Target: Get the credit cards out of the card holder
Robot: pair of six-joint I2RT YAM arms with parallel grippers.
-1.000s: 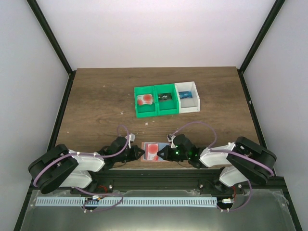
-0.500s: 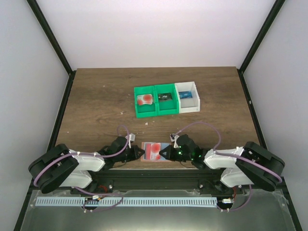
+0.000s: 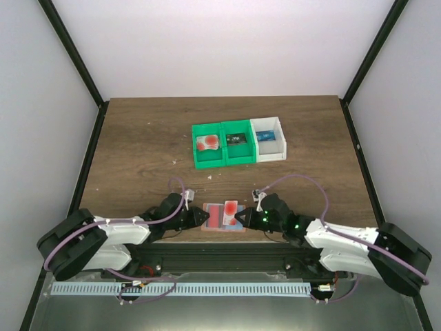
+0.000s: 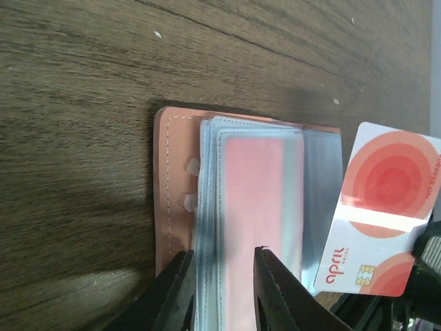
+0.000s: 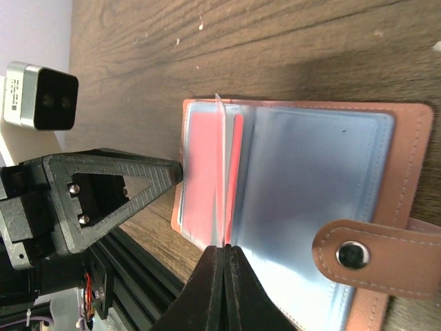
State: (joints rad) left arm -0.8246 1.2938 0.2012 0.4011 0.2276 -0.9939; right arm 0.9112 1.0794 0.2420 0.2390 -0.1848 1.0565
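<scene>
Reaching low over the bench (image 3: pixel 138 138), two arms (image 3: pixel 124 234) meet short of three bins (image 3: pixel 207 164) at one card holder (image 3: pixel 222 216), which lies open near the front edge. The left end effector (image 4: pixel 223 252) straddles its edge, and its jaws are opening. The right end effector (image 5: pixel 224 249) pinches one credit card (image 4: pixel 386 214).

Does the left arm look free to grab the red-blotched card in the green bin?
Probably: the left gripper is opening at the card holder at the near edge, but that card lies in the green bin farther back. It would need to move there first.
</scene>
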